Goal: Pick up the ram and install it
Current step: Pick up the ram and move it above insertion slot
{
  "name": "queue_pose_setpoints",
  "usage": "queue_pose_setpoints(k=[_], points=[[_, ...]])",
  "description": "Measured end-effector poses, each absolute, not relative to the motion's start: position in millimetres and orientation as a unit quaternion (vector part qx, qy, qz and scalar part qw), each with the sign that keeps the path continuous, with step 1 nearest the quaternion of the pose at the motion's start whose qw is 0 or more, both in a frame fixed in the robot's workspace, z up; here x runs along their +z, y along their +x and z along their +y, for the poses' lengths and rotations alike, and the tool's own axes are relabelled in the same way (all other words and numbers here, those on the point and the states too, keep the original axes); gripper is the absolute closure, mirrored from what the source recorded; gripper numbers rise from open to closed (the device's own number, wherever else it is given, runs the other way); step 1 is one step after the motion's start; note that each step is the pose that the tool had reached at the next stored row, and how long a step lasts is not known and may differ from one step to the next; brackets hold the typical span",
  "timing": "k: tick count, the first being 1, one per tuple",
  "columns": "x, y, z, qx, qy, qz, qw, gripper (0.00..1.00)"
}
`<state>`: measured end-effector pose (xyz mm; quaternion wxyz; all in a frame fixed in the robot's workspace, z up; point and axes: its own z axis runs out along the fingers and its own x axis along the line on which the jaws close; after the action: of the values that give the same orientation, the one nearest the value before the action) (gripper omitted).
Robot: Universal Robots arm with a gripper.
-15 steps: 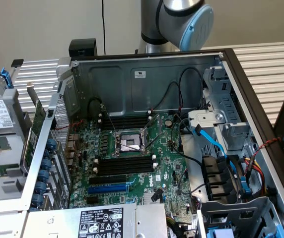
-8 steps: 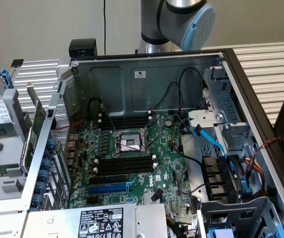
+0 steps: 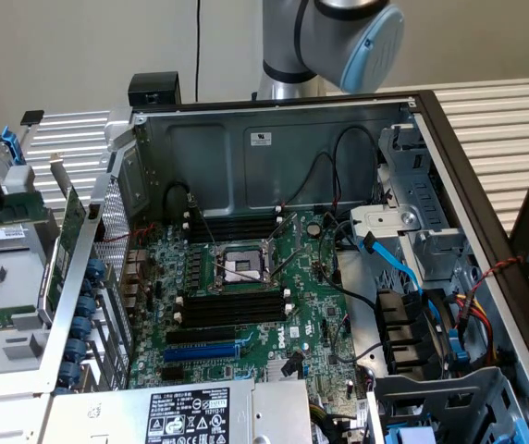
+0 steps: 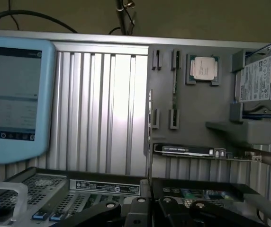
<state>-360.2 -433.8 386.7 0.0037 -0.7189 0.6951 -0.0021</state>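
- Showing as black parts in the wrist view, the gripper point(image 4: 149, 212) sits over the grey tray beside the open case point(image 3: 274, 139). It is closed on the ram.
- The arm point(image 3: 334, 37) stands behind the rear wall of the case.
- Just past the gripper in the wrist view lies a labelled strip point(image 4: 106, 187) on the case.
- The ram point(image 4: 175, 87) is held in the gripper, lifted out of its clips in the grey tray point(image 4: 197, 109). It is not yet installed.
- The same tray carries a CPU point(image 4: 203, 68), a drive point(image 4: 256, 78) and a card point(image 4: 187, 150).
- Inside the case, the motherboard point(image 3: 311, 305) has black memory slots point(image 3: 232, 310) on both sides of the socket point(image 3: 243, 266), with a blue slot point(image 3: 200, 352) nearby.
- A blue-framed screen point(image 4: 12, 94) stands over the slatted table point(image 4: 102, 104).
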Motion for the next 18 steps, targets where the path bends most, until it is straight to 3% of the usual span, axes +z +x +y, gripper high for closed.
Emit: queue_pose_setpoints(k=[9,18], points=[[424,-327,-438,0.0,-0.719,0.695,0.006,0.87],[429,-287,-438,0.0,-0.719,0.695,0.006,0.87]])
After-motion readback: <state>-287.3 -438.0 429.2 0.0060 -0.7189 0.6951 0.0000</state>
